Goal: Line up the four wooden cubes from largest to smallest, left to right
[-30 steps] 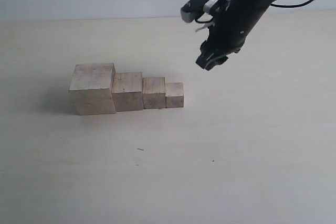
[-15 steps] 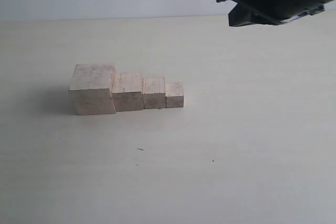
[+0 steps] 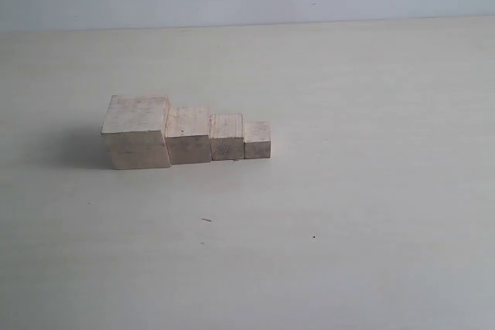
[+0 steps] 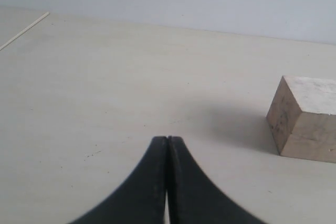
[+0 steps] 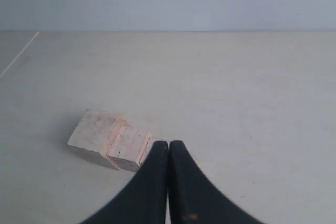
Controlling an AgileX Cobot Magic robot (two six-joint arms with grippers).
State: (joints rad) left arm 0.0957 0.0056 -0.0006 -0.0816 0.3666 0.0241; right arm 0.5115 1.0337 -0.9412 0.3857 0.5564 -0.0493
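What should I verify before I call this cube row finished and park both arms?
1. Order left to right: largest cube, second cube, third cube, smallest cube: ok.
2. Neighbours touching, no visible gaps: ok.
3. Front faces flush: cannot tell.
4. The left claw shut and empty: ok.
5. The right claw shut, empty, off the cubes: ok.

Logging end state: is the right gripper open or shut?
Shut. In the right wrist view, the black fingers of the right gripper press together with no gap, and nothing is held between them.
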